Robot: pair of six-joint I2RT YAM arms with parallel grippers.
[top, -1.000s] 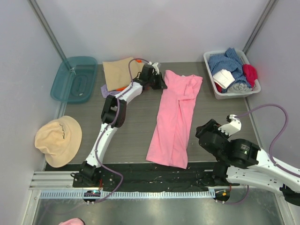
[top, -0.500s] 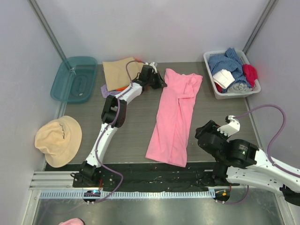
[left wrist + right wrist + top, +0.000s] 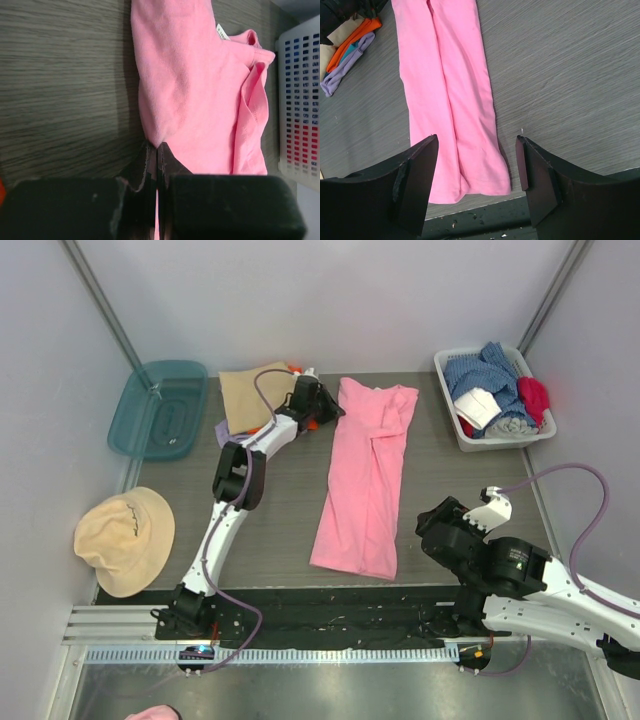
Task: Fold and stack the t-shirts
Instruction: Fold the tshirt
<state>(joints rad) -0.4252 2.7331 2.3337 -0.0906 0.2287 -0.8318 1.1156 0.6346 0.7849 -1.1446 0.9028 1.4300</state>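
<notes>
The bright pink t-shirt (image 3: pixel 362 480) lies as a long narrow strip down the middle of the table, its collar end at the far side. My left gripper (image 3: pixel 326 411) is shut on the shirt's far left edge; the wrist view shows the jaws (image 3: pixel 157 146) pinching a peak of pink cloth (image 3: pixel 200 85). My right gripper (image 3: pixel 432 528) is open and empty, hovering to the right of the shirt's near end (image 3: pixel 455 115), with both fingers (image 3: pixel 420 170) spread wide. A folded tan shirt (image 3: pixel 250 395) lies on orange (image 3: pixel 355 31) and lilac (image 3: pixel 342 70) shirts at the far left.
A teal bin (image 3: pixel 160 408) stands at the far left. A round tan cap (image 3: pixel 125 538) lies outside the table's left edge. A white basket (image 3: pixel 450 400) of clothes stands at the far right, and it also shows in the left wrist view (image 3: pixel 300 100).
My left gripper has moved left and away, dragging the pink shirt's far end with it; the whole shirt has shifted left and lies straighter. The right arm has hardly moved.
</notes>
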